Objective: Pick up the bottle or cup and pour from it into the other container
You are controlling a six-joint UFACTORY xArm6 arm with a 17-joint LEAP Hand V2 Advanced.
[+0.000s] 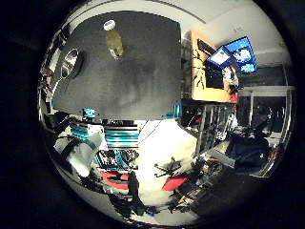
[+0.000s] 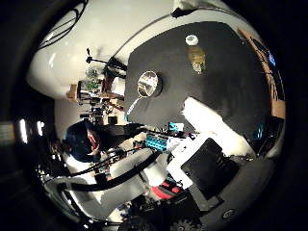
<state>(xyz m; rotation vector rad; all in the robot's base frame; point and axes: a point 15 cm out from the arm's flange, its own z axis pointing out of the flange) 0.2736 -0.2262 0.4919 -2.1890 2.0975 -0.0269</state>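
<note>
Fingers (image 2: 211,125) look straight and empty from my seat, bottle (image 1: 114,42) and metal cup (image 2: 148,83) untouched on the black table (image 1: 143,71); pickup and pour both remain.

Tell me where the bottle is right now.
The bottle stands upright on the black table, apart from the metal cup on the same table, far from the hand.
</note>
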